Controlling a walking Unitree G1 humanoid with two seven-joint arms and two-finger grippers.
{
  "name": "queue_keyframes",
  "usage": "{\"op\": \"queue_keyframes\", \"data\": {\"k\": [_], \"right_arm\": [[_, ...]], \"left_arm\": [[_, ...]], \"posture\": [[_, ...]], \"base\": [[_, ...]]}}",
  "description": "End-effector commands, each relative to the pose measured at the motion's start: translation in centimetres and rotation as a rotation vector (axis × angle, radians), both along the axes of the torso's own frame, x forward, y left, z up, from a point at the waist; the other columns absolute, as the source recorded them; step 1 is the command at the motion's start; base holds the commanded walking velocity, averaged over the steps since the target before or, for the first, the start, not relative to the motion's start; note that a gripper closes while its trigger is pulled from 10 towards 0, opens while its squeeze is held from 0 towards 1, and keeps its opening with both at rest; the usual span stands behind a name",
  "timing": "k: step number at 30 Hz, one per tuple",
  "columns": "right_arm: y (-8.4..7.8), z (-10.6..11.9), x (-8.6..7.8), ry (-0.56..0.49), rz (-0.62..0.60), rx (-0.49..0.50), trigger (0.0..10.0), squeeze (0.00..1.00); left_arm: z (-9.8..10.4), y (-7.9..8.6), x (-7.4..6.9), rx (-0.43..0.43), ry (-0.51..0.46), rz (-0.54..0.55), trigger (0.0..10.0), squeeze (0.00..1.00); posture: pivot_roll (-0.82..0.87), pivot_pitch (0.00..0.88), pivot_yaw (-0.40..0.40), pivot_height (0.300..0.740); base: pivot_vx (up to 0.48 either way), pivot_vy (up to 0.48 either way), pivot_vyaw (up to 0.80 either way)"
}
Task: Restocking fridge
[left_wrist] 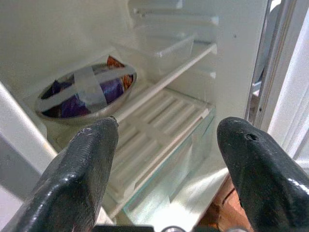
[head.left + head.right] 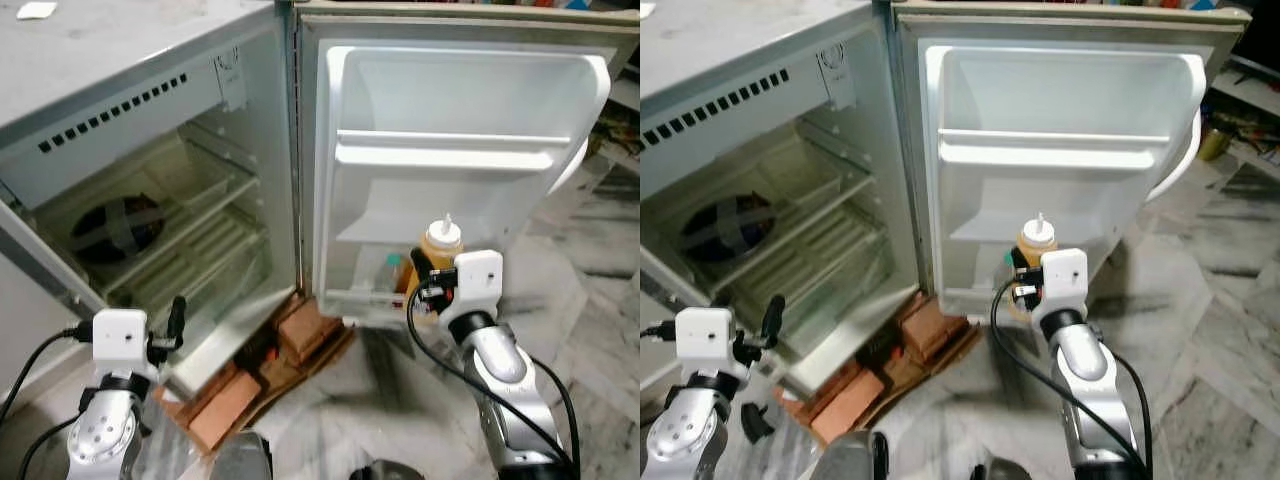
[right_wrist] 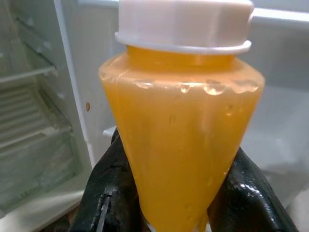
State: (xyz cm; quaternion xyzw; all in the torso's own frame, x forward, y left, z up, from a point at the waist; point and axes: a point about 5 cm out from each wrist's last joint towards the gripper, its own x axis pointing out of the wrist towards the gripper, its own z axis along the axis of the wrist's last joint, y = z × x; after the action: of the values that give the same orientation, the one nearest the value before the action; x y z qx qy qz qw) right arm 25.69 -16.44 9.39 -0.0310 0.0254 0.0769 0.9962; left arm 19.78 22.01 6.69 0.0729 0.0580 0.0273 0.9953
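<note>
While upright, bottle [image 3: 183, 121] between right pincer [image 3: 181, 193] fingers.

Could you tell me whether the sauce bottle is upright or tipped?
Upright: the sauce bottle stands cap-up, nozzle pointing up, clamped in the right gripper before the fridge door.

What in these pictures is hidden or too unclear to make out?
- Orange sauce squeeze bottle: right wrist view cuts off its nozzle at the top; the right claw covers its base.
- Round steel bowl on the fridge shelf: left wrist view, grey tape strips hide the purple contents.
- Small items in the bottom door shelf: left eye view, too small to identify; the bottle and claw block part.
</note>
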Motion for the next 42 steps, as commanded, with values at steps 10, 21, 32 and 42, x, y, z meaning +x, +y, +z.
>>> {"op": "queue_keyframes", "data": {"k": [10,21,32,42], "right_arm": [[0.2,0.5,0.3,-0.03,0.014,-0.005,10.0,0.0],[0.2,0.4,0.5,-0.029,0.016,-0.008,10.0,0.0],[0.4,0.4,0.9,-0.027,0.032,-0.008,10.0,0.0],[1.2,0.5,1.6,-0.03,0.067,0.0,10.0,0.0]], "left_arm": [[0.1,-0.1,0.1,0.002,-0.006,-0.016,10.0,0.0],[0.0,-0.3,0.1,0.002,-0.002,-0.014,10.0,0.0],[0.1,-0.1,0.1,0.009,0.0,0.004,10.0,0.0],[0.3,1.0,-0.1,0.04,0.001,0.033,10.0,0.0]], "posture": [[0.14,0.065,-0.013,0.74],[0.14,0.067,-0.016,0.74],[0.15,0.072,-0.017,0.74],[0.17,0.077,-0.023,0.715]], "base": [[0.315,0.0,0.0],[0.228,0.0,0.0],[0.0,0.0,0.0],[0.0,0.0,0.0]]}}
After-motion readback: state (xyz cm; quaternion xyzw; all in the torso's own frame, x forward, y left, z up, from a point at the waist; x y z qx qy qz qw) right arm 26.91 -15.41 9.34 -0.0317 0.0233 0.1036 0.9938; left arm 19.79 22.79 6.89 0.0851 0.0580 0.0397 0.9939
